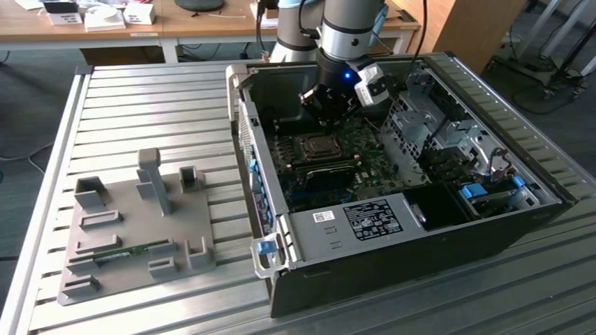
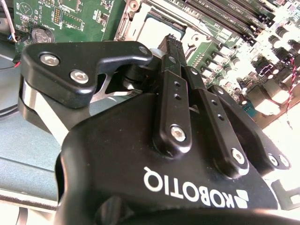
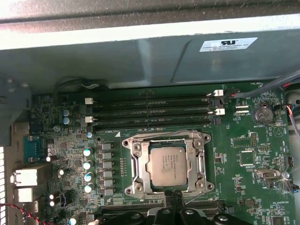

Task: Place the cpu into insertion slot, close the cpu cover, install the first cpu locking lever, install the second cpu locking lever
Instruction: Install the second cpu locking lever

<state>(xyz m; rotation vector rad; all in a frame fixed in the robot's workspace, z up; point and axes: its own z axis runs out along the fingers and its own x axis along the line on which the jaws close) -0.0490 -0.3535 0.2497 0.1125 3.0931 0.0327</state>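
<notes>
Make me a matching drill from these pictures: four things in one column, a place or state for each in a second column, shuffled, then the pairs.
Things:
1. cpu
2. cpu cover
3. claw
4. grey fixture block

Places or states:
A. on the slatted table, outside the computer case
B. just over the socket's edge, fingers together
C. seated in the insertion slot, pale face up
D. lying flat as a frame around the chip

Pairs: 1-C, 2-D, 3-B, 4-A
</notes>
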